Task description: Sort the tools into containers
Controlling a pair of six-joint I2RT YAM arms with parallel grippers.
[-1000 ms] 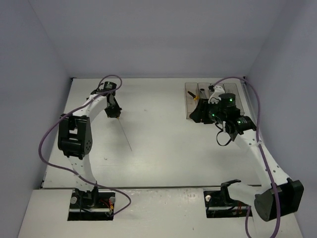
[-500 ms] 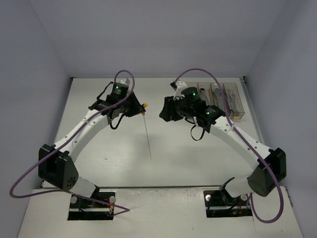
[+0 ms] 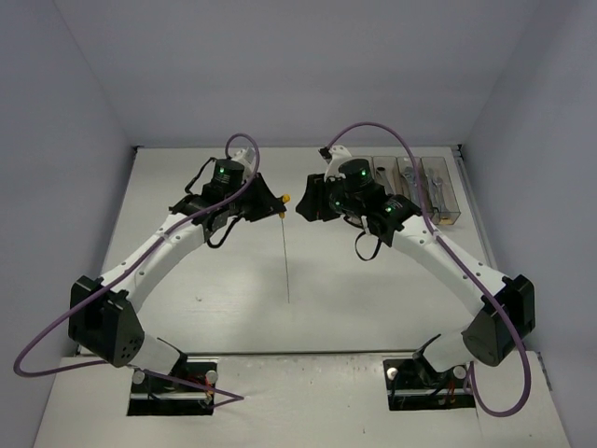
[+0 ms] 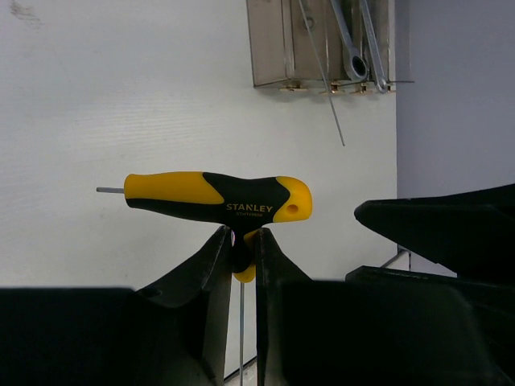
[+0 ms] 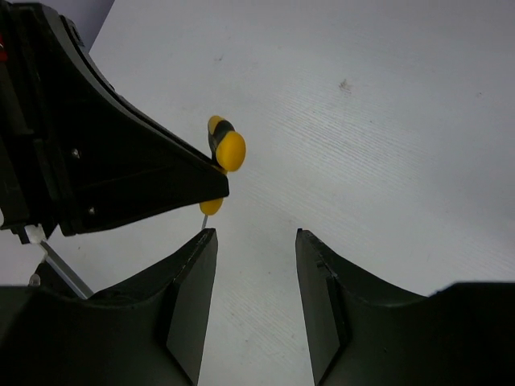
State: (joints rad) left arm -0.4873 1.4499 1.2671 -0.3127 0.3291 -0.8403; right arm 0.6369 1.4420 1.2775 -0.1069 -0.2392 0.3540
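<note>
- The left gripper is clenched on the neck of a yellow-and-black plastic T-handle driver, held over the white table. The driver's thin steel rod runs back between the fingers.
- The right gripper is just beside the handle, released, with nothing between its fingers.
- The clear brownish plastic bins sit at the table's far right, with silver wrenches inside.

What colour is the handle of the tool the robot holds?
Yellow with a black middle. The T-handle driver shows best in the left wrist view.
</note>
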